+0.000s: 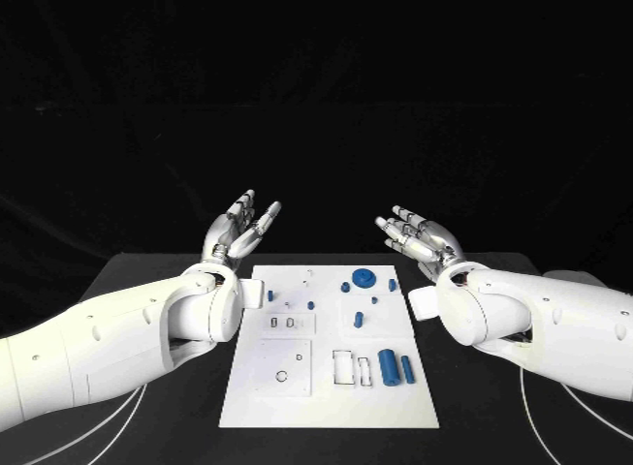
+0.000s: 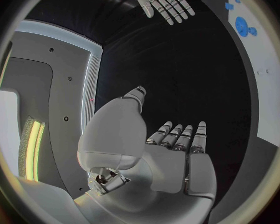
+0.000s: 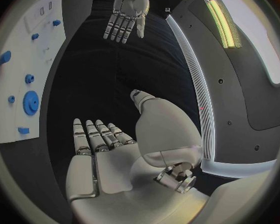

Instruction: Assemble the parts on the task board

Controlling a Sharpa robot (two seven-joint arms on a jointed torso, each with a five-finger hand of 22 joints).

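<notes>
**Here both hands are up and holding nothing**

Now the black table [image 1: 148, 407] is the biggest thing. The white task board [image 1: 331, 402] lies flat in the middle of it.

Next come the two white arms. The left arm [image 1: 107, 339] comes in beside the board's left edge. The right arm [image 1: 553, 325] comes in beside its right edge.

The left hand [image 1: 242, 225] is lifted up past the far left corner of the board. Its fingers are apart and point up, and it holds nothing. The right hand [image 1: 417, 237] is lifted up past the far right corner. Its fingers are spread too, and it holds nothing. The hands are well apart and touch no part.

On the board, the big round blue gear [image 1: 363, 278] sits near the far edge. A smaller blue round piece [image 1: 392, 284] is just beside it. Two long blue pegs [image 1: 389, 367] lie side by side near the right edge. A small blue peg [image 1: 358, 318] stands in the middle of the board. Another small blue piece [image 1: 270, 294] sits near the left edge.
</notes>
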